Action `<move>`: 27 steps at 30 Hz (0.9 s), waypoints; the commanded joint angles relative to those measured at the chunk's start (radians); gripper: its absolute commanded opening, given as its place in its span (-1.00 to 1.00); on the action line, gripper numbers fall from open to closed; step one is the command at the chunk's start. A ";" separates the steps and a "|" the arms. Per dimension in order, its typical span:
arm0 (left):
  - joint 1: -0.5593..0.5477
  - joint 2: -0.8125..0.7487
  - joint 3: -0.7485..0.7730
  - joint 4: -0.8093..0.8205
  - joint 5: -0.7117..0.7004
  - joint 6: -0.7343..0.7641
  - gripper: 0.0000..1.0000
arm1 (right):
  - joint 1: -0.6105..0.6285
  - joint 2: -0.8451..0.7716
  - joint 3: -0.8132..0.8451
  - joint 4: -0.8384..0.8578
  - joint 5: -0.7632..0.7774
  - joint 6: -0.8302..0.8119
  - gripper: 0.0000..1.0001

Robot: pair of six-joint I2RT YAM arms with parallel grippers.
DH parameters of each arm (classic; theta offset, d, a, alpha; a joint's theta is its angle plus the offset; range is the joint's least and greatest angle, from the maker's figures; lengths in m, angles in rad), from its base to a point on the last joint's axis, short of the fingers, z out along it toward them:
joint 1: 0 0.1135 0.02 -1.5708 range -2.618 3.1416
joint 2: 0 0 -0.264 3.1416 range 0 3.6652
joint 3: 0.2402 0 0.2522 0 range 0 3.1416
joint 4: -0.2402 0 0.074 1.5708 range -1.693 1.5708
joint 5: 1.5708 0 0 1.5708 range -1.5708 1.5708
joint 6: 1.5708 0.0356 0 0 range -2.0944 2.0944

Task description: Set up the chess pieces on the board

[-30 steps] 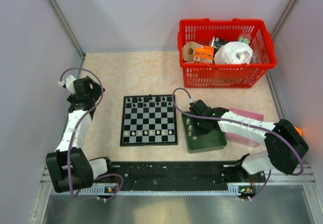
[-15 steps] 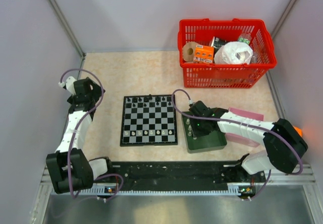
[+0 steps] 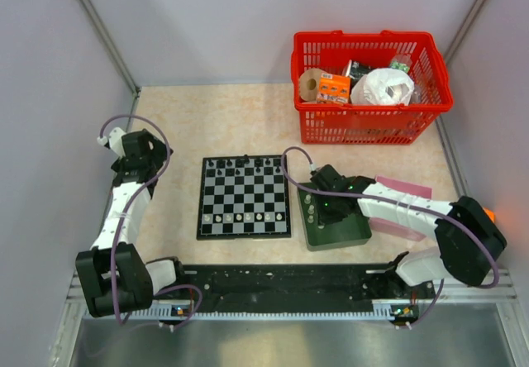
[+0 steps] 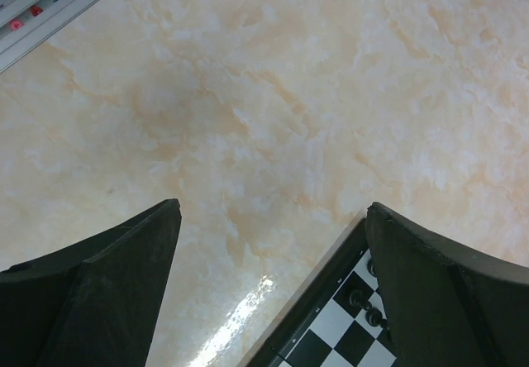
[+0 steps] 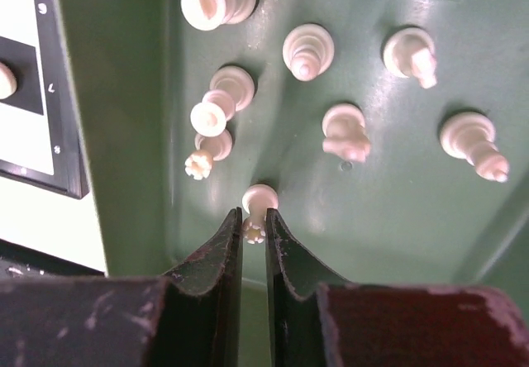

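**Marbled table top carries four things**

The table (image 3: 215, 119) has a pale, peach-marbled top. The board (image 3: 244, 196) lies flat on it near the middle, towards the near edge. Just beside the board's right edge sits a dark green tray (image 3: 345, 233). A pink box (image 3: 407, 188) lies just right of the tray, partly hidden. A red basket (image 3: 372, 127) stands in the far right corner, well apart from the board.

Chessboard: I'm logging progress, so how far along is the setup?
Done: the board holds black pieces along its far row and whitish ones along the second row from its near edge. In hand: the right gripper, jaws pinching a whitish piece in the green tray. Left: several more pieces lying there.
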 commanded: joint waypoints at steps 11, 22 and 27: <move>0.004 -0.121 -0.164 -0.047 0.212 -0.185 0.97 | 0.009 -0.097 0.315 -0.048 0.040 -0.118 -0.83; 0.004 -0.149 -0.333 0.045 0.394 -0.351 0.97 | 0.009 -0.030 0.377 0.047 -0.035 -0.138 -0.82; 0.002 -0.149 -0.387 0.097 0.460 -0.420 0.97 | 0.009 -0.001 0.397 0.058 -0.035 -0.147 -0.82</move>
